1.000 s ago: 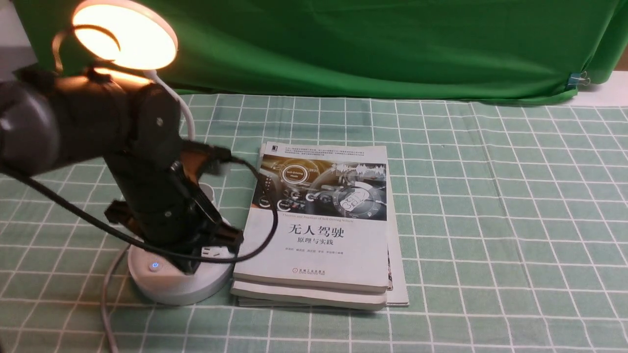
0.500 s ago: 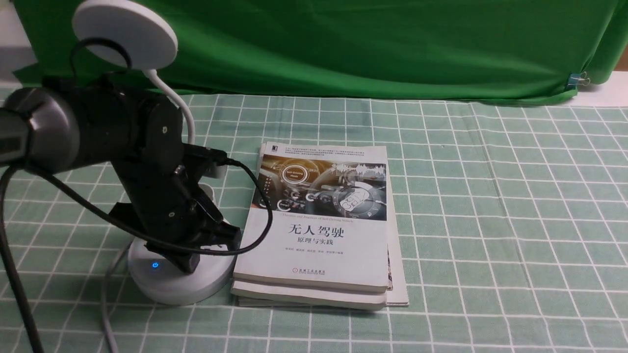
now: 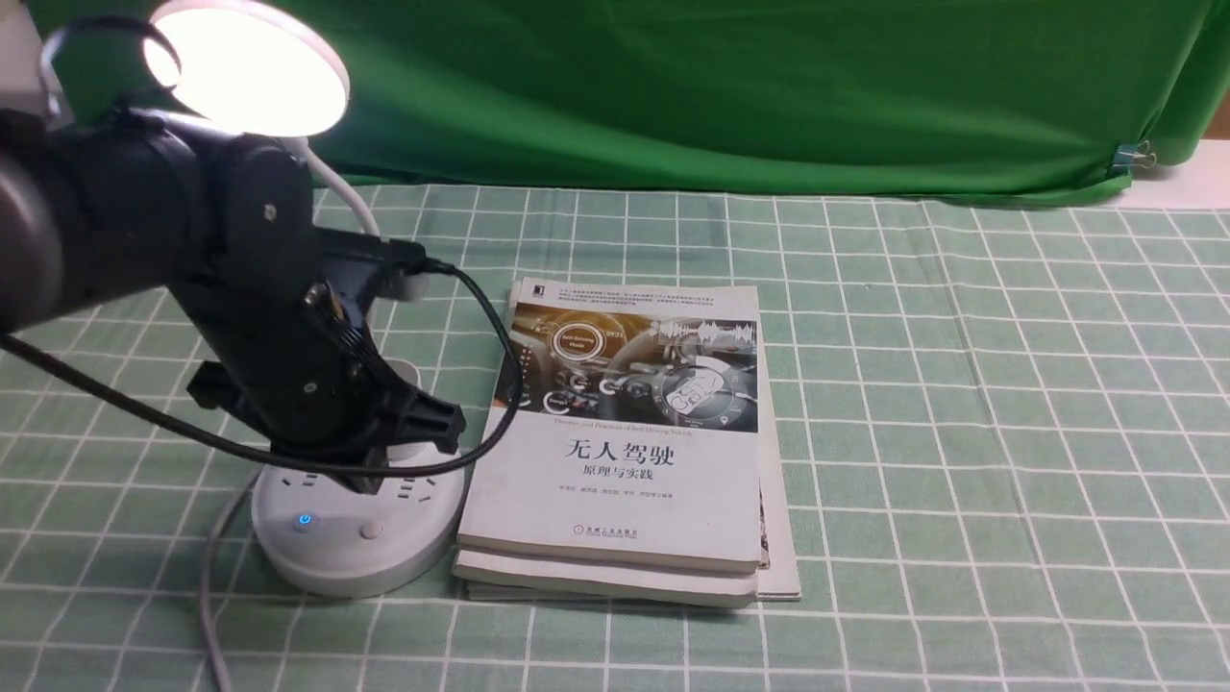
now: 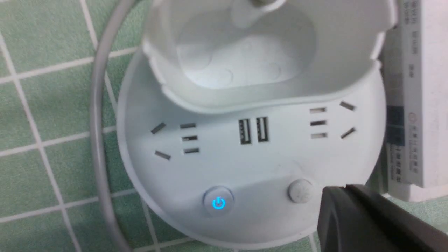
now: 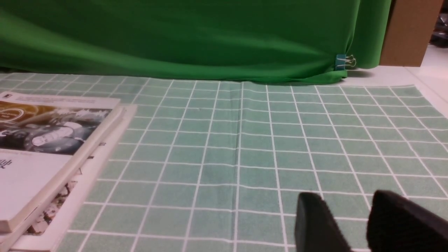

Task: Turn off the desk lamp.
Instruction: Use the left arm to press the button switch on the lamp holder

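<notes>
The white desk lamp stands at the left of the table. Its disc head glows white. Its round base carries sockets, a blue-lit power button and a plain round button. My left gripper is shut and empty, hovering just above the base behind the plain button. In the left wrist view its shut tips sit beside the plain button, apart from the blue button, with the cup holder beyond. My right gripper is open and empty over bare cloth.
A stack of books lies right beside the lamp base, touching it or nearly so. The lamp's grey cord runs off the front left. A green backdrop closes the far edge of the checked tablecloth.
The lamp head glowed warm a second ago, was dark half a second ago, and now glows white. My left gripper has lifted off the base, uncovering the plain button.
</notes>
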You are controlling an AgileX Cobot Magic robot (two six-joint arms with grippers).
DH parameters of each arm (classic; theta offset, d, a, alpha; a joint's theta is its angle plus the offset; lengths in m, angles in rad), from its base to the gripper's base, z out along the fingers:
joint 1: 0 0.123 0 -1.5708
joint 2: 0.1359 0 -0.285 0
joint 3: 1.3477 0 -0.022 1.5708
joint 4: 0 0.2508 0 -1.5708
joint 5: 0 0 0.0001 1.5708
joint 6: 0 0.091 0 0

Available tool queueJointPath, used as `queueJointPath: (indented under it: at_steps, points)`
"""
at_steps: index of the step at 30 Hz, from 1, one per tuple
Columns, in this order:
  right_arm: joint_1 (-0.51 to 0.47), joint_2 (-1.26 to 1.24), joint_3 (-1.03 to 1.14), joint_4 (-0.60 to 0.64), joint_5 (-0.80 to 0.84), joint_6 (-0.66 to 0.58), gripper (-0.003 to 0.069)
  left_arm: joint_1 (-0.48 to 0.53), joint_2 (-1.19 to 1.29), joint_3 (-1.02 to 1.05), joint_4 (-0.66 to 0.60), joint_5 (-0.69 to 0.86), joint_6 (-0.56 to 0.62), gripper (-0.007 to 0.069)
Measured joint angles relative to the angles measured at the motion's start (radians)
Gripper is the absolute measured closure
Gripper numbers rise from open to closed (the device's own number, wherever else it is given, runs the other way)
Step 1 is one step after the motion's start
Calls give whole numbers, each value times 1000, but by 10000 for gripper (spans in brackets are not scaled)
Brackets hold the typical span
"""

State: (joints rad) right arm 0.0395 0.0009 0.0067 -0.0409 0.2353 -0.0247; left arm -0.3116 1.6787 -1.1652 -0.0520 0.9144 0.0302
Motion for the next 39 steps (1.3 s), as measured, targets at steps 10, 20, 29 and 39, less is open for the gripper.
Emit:
queueJointPath:
  at_steps: [10,20,29,39]
  points:
    - [0,0,0,0,0,0,417,0,101,32,-6,-16,-1,624]
    - [0,0,0,0,0,0,417,0,62,35,2,-19,-1,624]
    - [0,0,0,0,0,0,417,0,-48,37,-13,-41,-2,624]
    - [0,0,0,0,0,0,417,0,99,31,-21,-27,-3,624]
